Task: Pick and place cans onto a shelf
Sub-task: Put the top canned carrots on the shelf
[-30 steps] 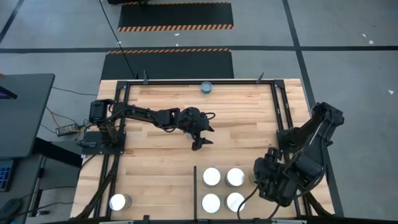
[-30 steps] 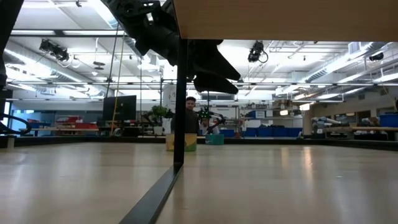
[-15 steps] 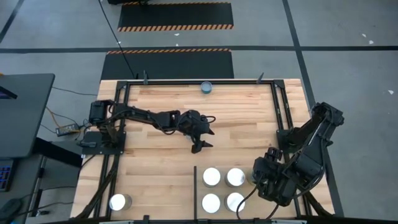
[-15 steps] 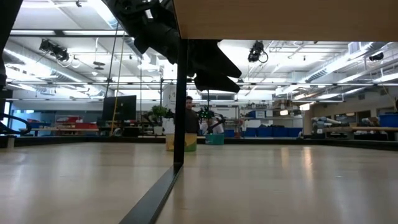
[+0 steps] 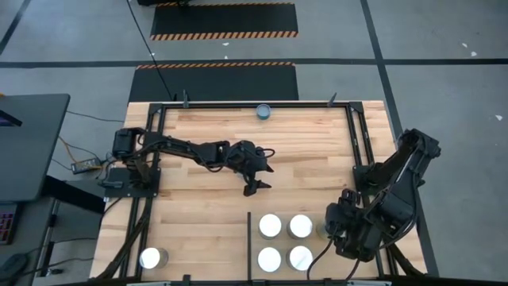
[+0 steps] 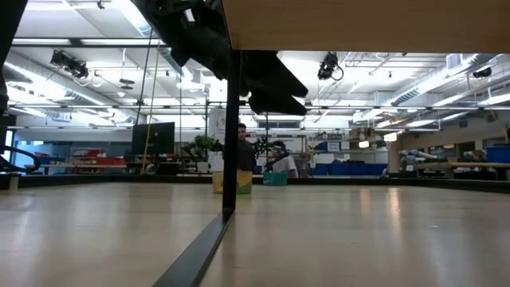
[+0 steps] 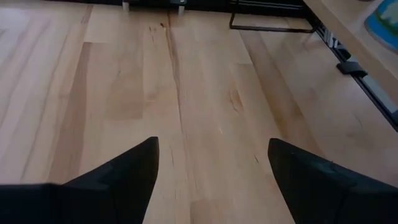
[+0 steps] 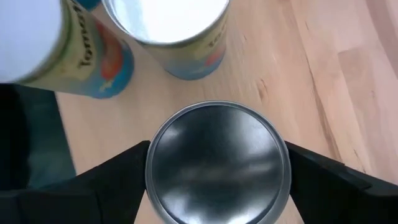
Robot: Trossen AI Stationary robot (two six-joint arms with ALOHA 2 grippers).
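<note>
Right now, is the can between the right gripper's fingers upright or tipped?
Upright: in the right wrist view the can shows its round top squarely, between the right gripper's fingers.

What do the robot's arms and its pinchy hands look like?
Both arms are dark, nearly black, built from chunky jointed pieces. The left arm is long and thin, and its left gripper ends in two pointy, wedge-shaped black fingers. The right arm looks bulkier, with black cables looping around the right gripper. Its fingers are flat, matte black too.
</note>
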